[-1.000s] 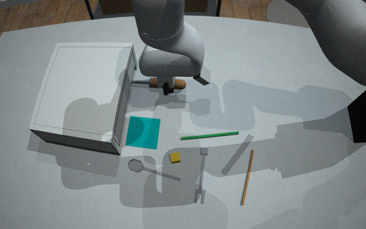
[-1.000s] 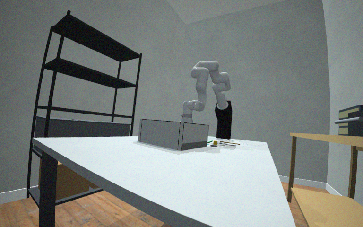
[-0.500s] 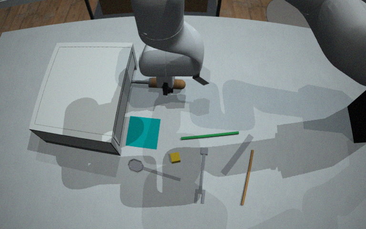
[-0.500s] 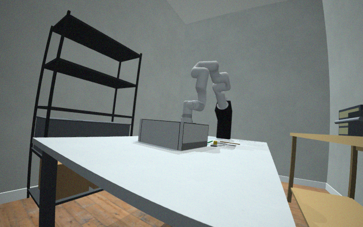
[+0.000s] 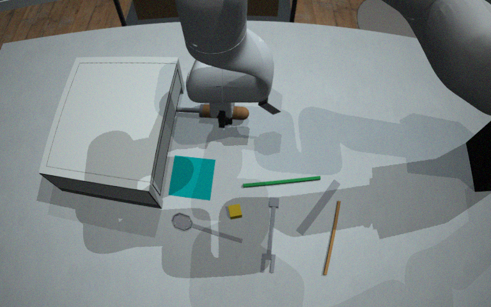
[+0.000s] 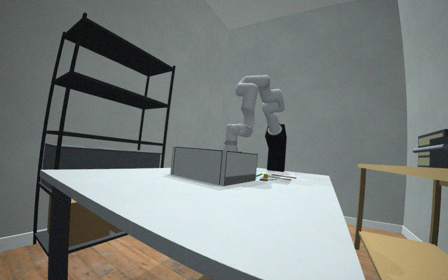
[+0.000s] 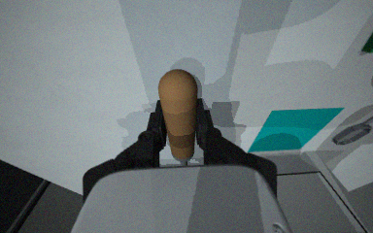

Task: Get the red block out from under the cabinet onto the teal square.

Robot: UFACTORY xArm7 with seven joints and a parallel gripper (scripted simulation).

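My gripper (image 5: 224,121) is shut on the brown wooden handle (image 5: 226,111) of a tool whose grey metal shaft (image 5: 186,110) runs left into the gap under the white cabinet (image 5: 108,123). In the wrist view the handle (image 7: 178,118) stands between my two black fingers. The red block is hidden in every view. The teal square (image 5: 192,177) lies on the table just right of the cabinet's front corner, and also shows in the wrist view (image 7: 291,128). In the exterior view the cabinet (image 6: 213,165) hides the gripper.
A green stick (image 5: 281,181), a yellow cube (image 5: 234,210), a grey ringed tool (image 5: 202,227), a grey forked tool (image 5: 270,235), a grey flat bar (image 5: 318,206) and a wooden stick (image 5: 332,236) lie in front and right of the square.
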